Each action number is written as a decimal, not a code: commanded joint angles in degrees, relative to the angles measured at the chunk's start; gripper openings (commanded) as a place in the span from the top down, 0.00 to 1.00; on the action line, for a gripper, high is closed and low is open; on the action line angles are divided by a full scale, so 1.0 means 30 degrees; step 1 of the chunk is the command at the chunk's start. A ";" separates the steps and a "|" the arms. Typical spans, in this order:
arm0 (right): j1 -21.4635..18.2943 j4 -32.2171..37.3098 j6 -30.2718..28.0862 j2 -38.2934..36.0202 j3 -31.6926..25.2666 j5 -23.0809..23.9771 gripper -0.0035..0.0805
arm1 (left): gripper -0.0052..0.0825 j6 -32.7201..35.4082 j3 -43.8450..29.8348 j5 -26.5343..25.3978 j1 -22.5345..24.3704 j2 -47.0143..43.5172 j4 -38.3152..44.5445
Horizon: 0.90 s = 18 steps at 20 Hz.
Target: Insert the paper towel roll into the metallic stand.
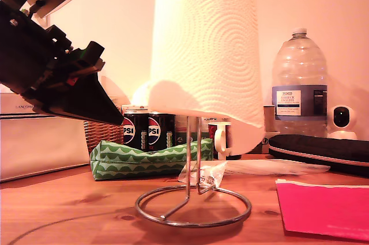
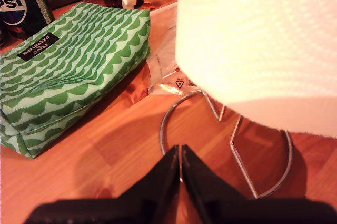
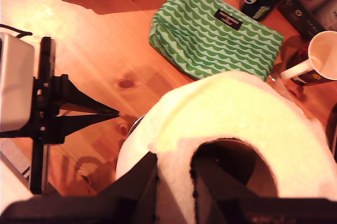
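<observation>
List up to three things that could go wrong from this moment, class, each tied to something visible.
1. My second gripper pinches only the top wall of the paper towel roll; the soft paper could slip or deform.
2. The roll hangs tilted on the metallic stand, so it could jam on the rod.
3. My first gripper, fingers shut, hovers near the ring base; a drop could hit it.

Colours and patterns on the wooden table (image 1: 69, 210).
White roll (image 1: 204, 43) with embossed swirls; chrome stand (image 1: 193, 207); green pouch (image 2: 68, 71) with scalloped waves; pink sheet (image 1: 326, 207); black grippers; black-and-blue Pepsi cans (image 1: 147, 129).
</observation>
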 commanded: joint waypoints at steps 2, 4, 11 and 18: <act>0.0087 0.0160 0.0007 0.0226 -0.0117 0.0044 0.87 | 0.97 0.0087 -0.0204 0.0015 -0.0007 -0.0058 0.0029; 0.0087 0.0153 0.0007 0.0226 -0.0277 0.0044 0.84 | 0.97 0.0087 -0.0204 0.0015 -0.0007 -0.0058 -0.0044; 0.0117 0.0131 0.0007 0.0226 -0.0321 -0.0073 0.78 | 0.97 0.0102 -0.0204 0.0000 -0.0007 -0.0058 -0.0299; 0.0219 0.0102 0.0066 0.0226 -0.0321 -0.0801 0.70 | 0.97 0.0095 -0.0204 -0.0007 -0.0007 -0.0058 -0.0306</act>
